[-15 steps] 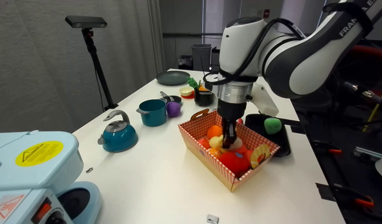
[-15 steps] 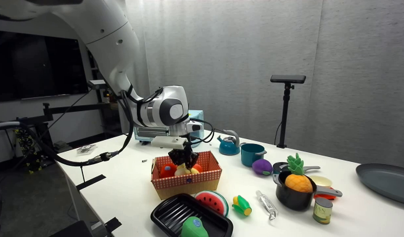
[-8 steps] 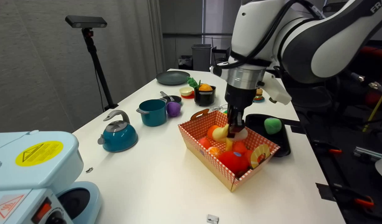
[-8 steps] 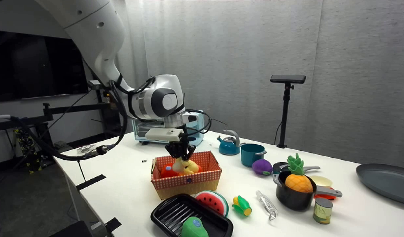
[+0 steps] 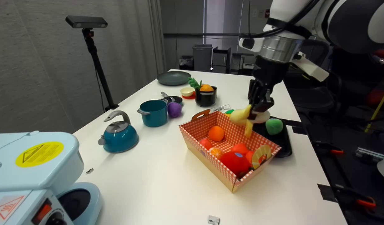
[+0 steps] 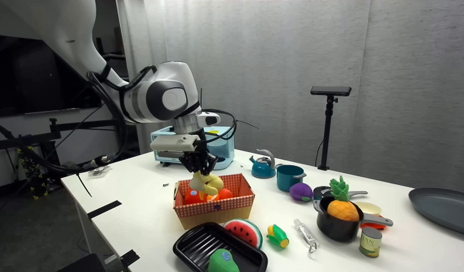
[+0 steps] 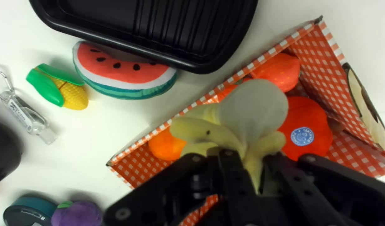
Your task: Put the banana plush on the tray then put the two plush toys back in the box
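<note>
My gripper (image 5: 257,110) is shut on the banana plush (image 5: 240,116), a pale-yellow peeled banana with a whitish body, and holds it just above the box (image 5: 207,164). In the wrist view the plush's middle sits between the fingers (image 7: 228,175), and a yellow peel flap (image 7: 198,130) spreads out. The box has red-and-white checked walls and stands upright. The black tray (image 6: 200,241) lies beside the box. The green plush (image 5: 274,126) rests on the tray; it is outside the wrist view.
An orange toy (image 5: 216,133) and a red toy (image 5: 235,162) lie in the box. A watermelon plush (image 6: 242,232) touches the tray's edge, with a corn toy (image 6: 278,236) and clear bottle (image 6: 307,232) nearby. A pot (image 6: 336,228) holds a pineapple plush. A kettle (image 5: 120,137) stands farther off.
My gripper has risen out of the box with the banana plush and shifted toward the tray side. The orange toy is uncovered. The green plush, tray and box have stayed put.
</note>
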`<state>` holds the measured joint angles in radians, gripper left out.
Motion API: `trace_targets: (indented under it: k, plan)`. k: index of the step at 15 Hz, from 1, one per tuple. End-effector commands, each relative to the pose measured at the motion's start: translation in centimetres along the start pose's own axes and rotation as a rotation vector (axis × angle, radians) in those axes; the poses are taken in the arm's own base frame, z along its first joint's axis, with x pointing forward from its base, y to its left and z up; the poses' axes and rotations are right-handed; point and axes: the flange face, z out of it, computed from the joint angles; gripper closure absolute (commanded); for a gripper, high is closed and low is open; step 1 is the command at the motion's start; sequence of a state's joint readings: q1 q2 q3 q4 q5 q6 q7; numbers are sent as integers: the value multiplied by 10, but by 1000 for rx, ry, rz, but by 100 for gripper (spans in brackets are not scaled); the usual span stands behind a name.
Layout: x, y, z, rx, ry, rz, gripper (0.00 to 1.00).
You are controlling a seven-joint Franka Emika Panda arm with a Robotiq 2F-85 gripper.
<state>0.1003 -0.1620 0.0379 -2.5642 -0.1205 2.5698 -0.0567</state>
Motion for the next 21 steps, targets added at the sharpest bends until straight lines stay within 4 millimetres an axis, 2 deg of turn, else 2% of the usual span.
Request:
trace_targets:
  k: [1, 8, 14, 15, 17, 21]
  plan:
    - [-37, 16, -21, 4, 7, 15, 97]
    - [-73, 53, -18, 2, -32, 83, 97]
    - [-87, 64, -7, 3, -89, 116, 97]
    - [-89, 64, -5, 3, -103, 119, 63]
    - [-91, 65, -4, 7, -126, 119, 57]
    - [-93, 67, -2, 11, -154, 119, 25]
